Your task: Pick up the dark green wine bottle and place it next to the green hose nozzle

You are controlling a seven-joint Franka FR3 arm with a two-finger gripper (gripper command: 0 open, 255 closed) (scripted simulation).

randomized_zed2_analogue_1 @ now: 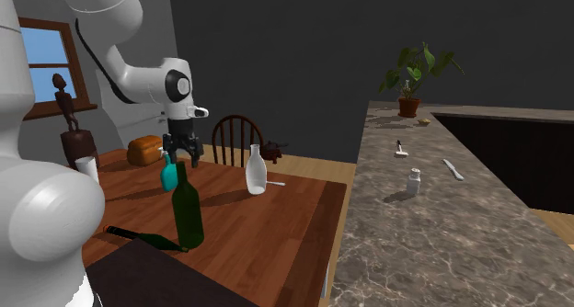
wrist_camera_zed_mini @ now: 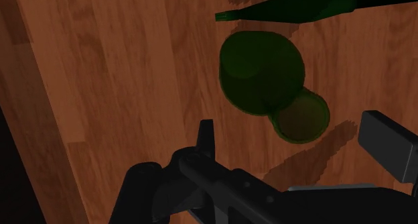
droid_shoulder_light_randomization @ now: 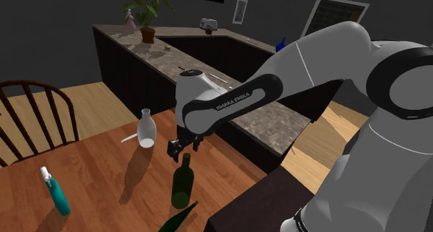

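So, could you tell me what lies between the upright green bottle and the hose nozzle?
Only bare tabletop separates the upright green bottle from the nozzle, as the shoulder view shows.

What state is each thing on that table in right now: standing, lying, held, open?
standing green bottle: upright, not gripped.
gripper: open, above that bottle, holding nothing.
green hose nozzle: lying on its side.
white bottle: upright.
teal spray bottle: standing.
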